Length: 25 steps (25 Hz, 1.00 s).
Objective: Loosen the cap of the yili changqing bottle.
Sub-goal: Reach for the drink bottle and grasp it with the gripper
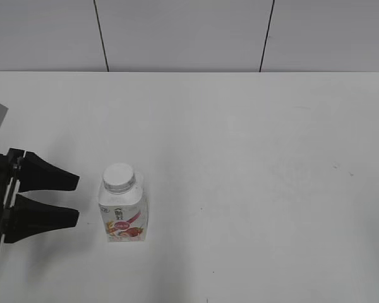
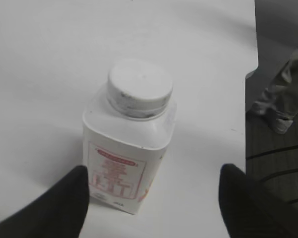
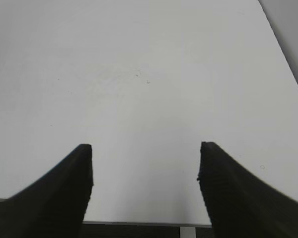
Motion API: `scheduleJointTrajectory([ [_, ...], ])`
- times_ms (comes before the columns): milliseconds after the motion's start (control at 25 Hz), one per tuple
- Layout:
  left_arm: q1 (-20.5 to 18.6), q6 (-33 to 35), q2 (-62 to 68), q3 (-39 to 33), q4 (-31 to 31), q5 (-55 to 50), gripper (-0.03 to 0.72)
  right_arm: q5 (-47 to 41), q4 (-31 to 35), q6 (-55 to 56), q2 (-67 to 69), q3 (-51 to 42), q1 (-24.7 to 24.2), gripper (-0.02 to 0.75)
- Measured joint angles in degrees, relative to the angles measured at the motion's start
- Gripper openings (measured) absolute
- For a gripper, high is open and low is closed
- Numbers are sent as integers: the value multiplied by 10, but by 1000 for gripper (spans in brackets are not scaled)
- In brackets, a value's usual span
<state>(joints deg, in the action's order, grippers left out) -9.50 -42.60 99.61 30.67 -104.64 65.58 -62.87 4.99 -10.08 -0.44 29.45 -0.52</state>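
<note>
The yili changqing bottle [image 1: 124, 211] is a small squarish white bottle with a strawberry label. It stands upright on the white table at the lower left, with its white ribbed cap [image 1: 119, 176] on. My left gripper [image 1: 78, 200] is open and empty, just left of the bottle and apart from it. In the left wrist view the bottle [image 2: 126, 158] and cap [image 2: 139, 87] stand just ahead of the open black fingers [image 2: 151, 176]. My right gripper [image 3: 145, 161] is open and empty over bare table; it is out of the exterior view.
The white table [image 1: 252, 158] runs back to a grey panelled wall [image 1: 183, 35]. In the left wrist view the table's edge [image 2: 252, 89] shows at the right, with floor beyond. The right wrist view shows the table's near edge [image 3: 139, 223].
</note>
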Motion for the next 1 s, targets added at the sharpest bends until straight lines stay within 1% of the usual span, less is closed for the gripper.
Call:
scheduleJointTrajectory([
  [160,0,50,31,4,3,0,499,0,0,0,0,0,0,529],
  [680,0,229,135,4,51,33,499,0,0,0,0,0,0,529],
  [840,0,269,163,4,61,33,499,0,0,0,0,0,0,529],
  [1000,0,293,166,4,69,34,499,0,0,0,0,0,0,529],
])
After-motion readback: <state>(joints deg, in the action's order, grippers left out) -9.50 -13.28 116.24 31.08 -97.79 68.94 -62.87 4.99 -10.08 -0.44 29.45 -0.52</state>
